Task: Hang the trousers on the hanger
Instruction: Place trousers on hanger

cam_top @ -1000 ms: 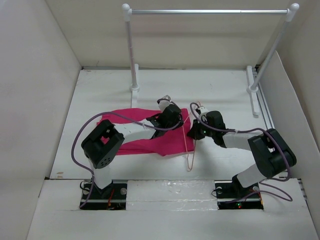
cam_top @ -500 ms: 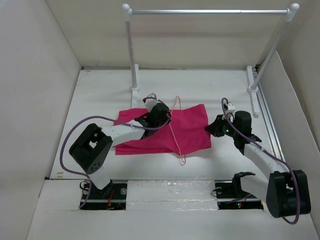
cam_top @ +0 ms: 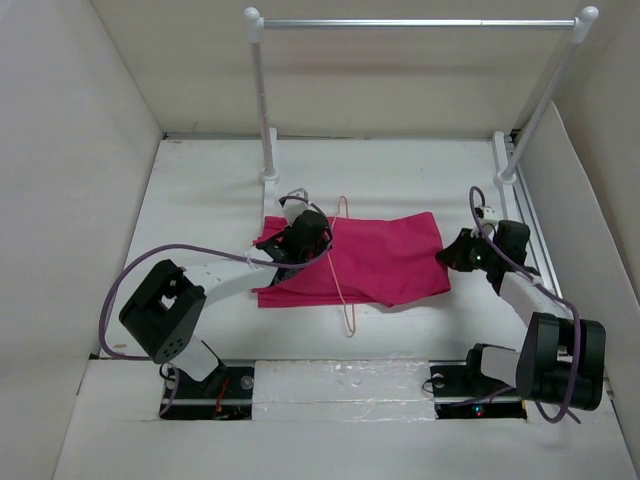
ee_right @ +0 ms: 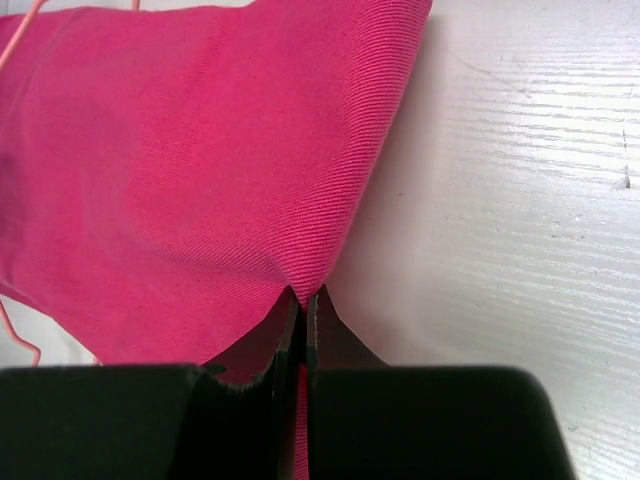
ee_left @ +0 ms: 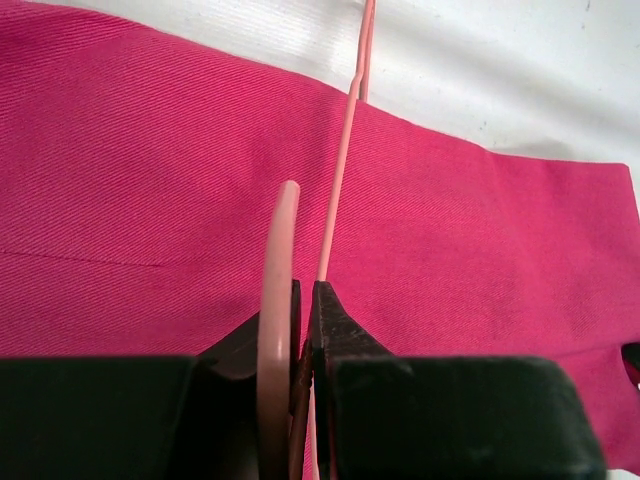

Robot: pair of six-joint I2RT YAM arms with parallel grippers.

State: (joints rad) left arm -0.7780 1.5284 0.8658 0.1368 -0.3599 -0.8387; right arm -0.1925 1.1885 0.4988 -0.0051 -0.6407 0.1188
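The magenta trousers (cam_top: 385,258) lie flat in the middle of the table. The thin pale pink hanger (cam_top: 343,285) lies across their left part, running from the far edge to the near edge. My left gripper (cam_top: 308,238) is at the trousers' left end, shut on the hanger near its hook; the wrist view shows the jaws (ee_left: 305,300) closed on the wire (ee_left: 340,180) over the cloth (ee_left: 150,170). My right gripper (cam_top: 457,254) is shut on the trousers' right edge; its wrist view shows the jaws (ee_right: 303,300) pinching the cloth (ee_right: 200,170).
A silver rail (cam_top: 415,22) on white posts (cam_top: 262,110) stands at the back, its feet near the trousers' far left and at the far right (cam_top: 507,178). White walls close in the table on left, right and back.
My right gripper has moved right with the trousers' edge, drawing the cloth out rightward. My left gripper has moved left with the hanger.
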